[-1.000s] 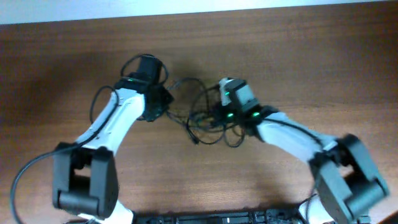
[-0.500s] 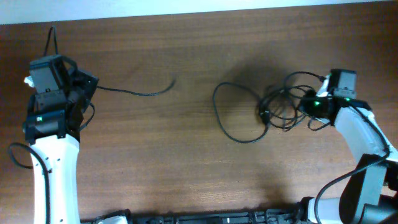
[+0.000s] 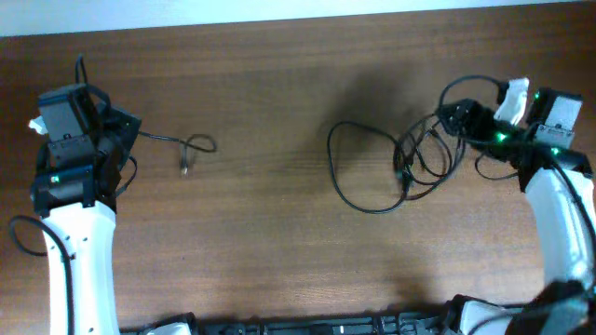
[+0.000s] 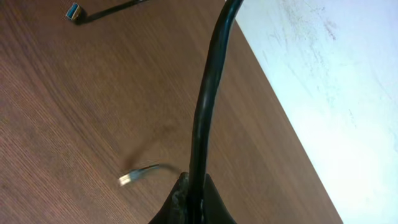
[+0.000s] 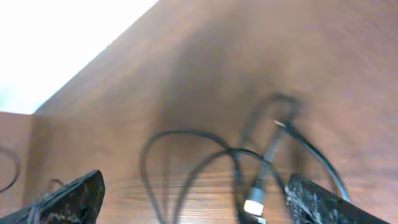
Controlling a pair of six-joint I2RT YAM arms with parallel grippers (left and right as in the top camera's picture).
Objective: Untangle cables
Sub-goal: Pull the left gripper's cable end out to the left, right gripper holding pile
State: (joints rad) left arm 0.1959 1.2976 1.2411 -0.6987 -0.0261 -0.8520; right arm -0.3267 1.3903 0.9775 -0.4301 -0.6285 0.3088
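One thin black cable (image 3: 191,141) lies apart on the left of the wooden table, its free plug end curled back near the middle-left. My left gripper (image 3: 124,130) holds its other end. In the left wrist view the gripper (image 4: 193,190) is shut on that cable (image 4: 208,93), and a small plug (image 4: 126,179) pokes out beside the jaws. The rest of the cables (image 3: 410,160) form a loose clump with one wide loop at its left. My right gripper (image 3: 463,119) sits at the clump's upper right edge. In the right wrist view the gripper (image 5: 196,199) is open, its fingers (image 5: 69,199) far apart over the strands and a plug (image 5: 254,207).
The table's far edge meets a white surface (image 3: 279,14) along the top. Thicker black arm wires (image 3: 19,233) hang by the left arm. The arm bases and a dark rail (image 3: 317,326) line the near edge.
Both arms pulled apart from the centre, drawing one cable out of the clump. Since then that cable's free end has curled back leftward, and the right gripper has opened and let go of the clump.
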